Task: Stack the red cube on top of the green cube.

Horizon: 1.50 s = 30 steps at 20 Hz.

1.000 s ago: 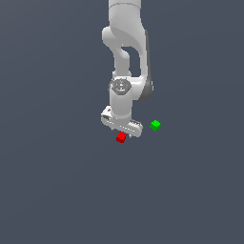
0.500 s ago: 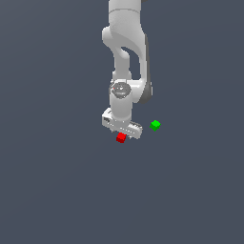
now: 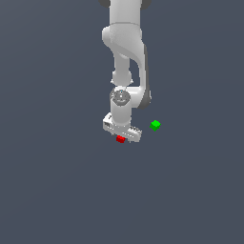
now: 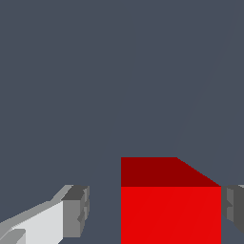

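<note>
Grey floor (image 3: 57, 190); wrist view omits green cube (image 3: 155, 125).

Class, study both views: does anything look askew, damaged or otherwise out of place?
Nothing stands out. The red cube sits squarely between the open claw's fingers, off-centre toward one finger. The green cube lies apart, toward the exterior view's right.

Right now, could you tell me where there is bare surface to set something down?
Nearly everywhere: the grey surface is bare on the exterior view's left and below the gripper. The only crowded spot is around the red cube under the gripper and the green cube to its right.
</note>
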### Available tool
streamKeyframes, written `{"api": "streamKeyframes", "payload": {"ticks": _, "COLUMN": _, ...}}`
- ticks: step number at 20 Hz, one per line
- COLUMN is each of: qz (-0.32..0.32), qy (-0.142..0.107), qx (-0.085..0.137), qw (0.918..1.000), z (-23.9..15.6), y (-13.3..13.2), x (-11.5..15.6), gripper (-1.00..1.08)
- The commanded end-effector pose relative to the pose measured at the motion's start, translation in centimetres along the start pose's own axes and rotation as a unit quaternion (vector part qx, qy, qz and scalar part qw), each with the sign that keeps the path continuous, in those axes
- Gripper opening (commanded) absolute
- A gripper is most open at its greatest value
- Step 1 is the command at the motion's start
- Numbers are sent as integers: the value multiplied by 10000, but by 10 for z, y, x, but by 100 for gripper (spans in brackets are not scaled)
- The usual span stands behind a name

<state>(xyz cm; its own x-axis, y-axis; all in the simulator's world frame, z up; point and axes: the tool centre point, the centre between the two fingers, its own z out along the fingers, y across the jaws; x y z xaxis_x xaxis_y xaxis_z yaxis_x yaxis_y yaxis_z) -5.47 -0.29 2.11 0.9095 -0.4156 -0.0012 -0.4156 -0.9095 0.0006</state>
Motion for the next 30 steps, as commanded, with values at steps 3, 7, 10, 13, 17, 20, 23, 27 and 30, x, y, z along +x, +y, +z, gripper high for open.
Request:
{"api": "streamKeyframes", "payload": {"ticks": 3, "qz": -2, "qy": 6, "qx": 3, "qw": 10000, "z": 1, "y": 0, "x": 1, "gripper": -100}}
{"api": "streamKeyframes", "payload": {"ticks": 7, "qz": -2, "qy": 6, "qx": 3, "qw": 10000, "z": 1, "y": 0, "x": 1, "gripper": -100}}
{"api": "streamKeyframes", "payload": {"ticks": 10, "qz": -2, "qy": 6, "qx": 3, "qw": 10000, "z": 1, "y": 0, "x": 1, "gripper": -100}}
{"api": "streamKeyframes", "payload": {"ticks": 13, "qz": -2, "qy": 6, "qx": 3, "qw": 10000, "z": 0, "y": -1, "x": 0, "gripper": -100}}
{"api": "streamKeyframes", "payload": {"ticks": 17, "qz": -2, "qy": 6, "qx": 3, "qw": 10000, "z": -9, "y": 0, "x": 0, "gripper": -100}}
{"api": "streamKeyframes", "payload": {"ticks": 20, "qz": -2, "qy": 6, "qx": 3, "qw": 10000, "z": -21, "y": 0, "x": 0, "gripper": -100}}
{"api": "streamKeyframes", "payload": {"ticks": 23, "qz": -2, "qy": 6, "qx": 3, "qw": 10000, "z": -38, "y": 0, "x": -1, "gripper": -100}}
{"api": "streamKeyframes", "payload": {"ticks": 27, "qz": -2, "qy": 6, "qx": 3, "qw": 10000, "z": -65, "y": 0, "x": -1, "gripper": -100}}
{"api": "streamKeyframes", "payload": {"ticks": 30, "qz": -2, "qy": 6, "qx": 3, "qw": 10000, "z": -80, "y": 0, "x": -1, "gripper": -100}}
